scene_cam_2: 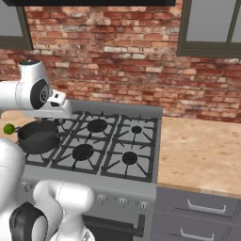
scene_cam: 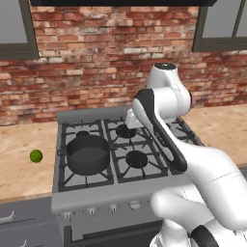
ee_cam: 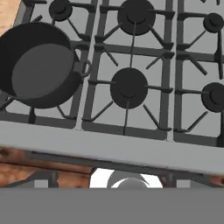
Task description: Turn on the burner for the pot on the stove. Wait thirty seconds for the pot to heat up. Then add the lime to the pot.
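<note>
Step one not started: no knob turned as far as I can judge. Near to far from the stove (scene_cam: 144,193) front: four small knobs countable in the left base view, the rest hidden behind the arm. Next move: bring the spread, empty pincer down to the knob for the pot (scene_cam: 88,153)'s front-left burner. Six burners, one pot, one lime (scene_cam: 36,156) on the desk (scene_cam: 19,169) just left of the stove.

Bright green lime (scene_cam: 36,156), dark grey pot (scene_cam: 88,154), grey stove (scene_cam: 91,198), red-brown brick wall (scene_cam: 111,62), tan counter (scene_cam_2: 197,150).
</note>
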Robot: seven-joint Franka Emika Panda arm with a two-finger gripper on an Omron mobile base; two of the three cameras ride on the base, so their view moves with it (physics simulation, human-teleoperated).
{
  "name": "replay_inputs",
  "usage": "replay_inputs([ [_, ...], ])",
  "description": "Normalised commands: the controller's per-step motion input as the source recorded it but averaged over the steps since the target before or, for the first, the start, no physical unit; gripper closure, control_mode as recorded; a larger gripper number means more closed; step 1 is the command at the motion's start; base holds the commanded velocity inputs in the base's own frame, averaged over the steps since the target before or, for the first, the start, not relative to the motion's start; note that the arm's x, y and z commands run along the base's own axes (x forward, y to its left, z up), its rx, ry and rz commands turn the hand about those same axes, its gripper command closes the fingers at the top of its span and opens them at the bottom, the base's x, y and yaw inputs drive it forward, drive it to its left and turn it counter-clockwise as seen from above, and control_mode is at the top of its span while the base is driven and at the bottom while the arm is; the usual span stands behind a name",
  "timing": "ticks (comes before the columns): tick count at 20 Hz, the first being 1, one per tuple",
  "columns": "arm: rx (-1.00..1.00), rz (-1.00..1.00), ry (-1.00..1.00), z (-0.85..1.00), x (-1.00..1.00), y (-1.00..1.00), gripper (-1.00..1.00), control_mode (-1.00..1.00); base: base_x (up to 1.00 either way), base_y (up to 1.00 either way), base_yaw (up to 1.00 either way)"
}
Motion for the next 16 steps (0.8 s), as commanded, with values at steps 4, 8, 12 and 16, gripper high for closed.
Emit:
replay_inputs([
  [4,-0.04,0.05,0.0,-0.19,-0.63,0.63,-1.0,-1.0,0.0,0.0,0.0],
  [8,-0.02,0.04,0.01,-0.2,-0.57,0.48,-1.0,-1.0,0.0,0.0,0.0],
  [12,0.0,0.01,0.03,-0.19,-0.54,0.24,-1.0,-1.0,0.0,0.0,0.0],
  [16,0.02,0.0,0.01,-0.26,-0.44,0.13,-1.0,-1.0,0.0,0.0,0.0],
])
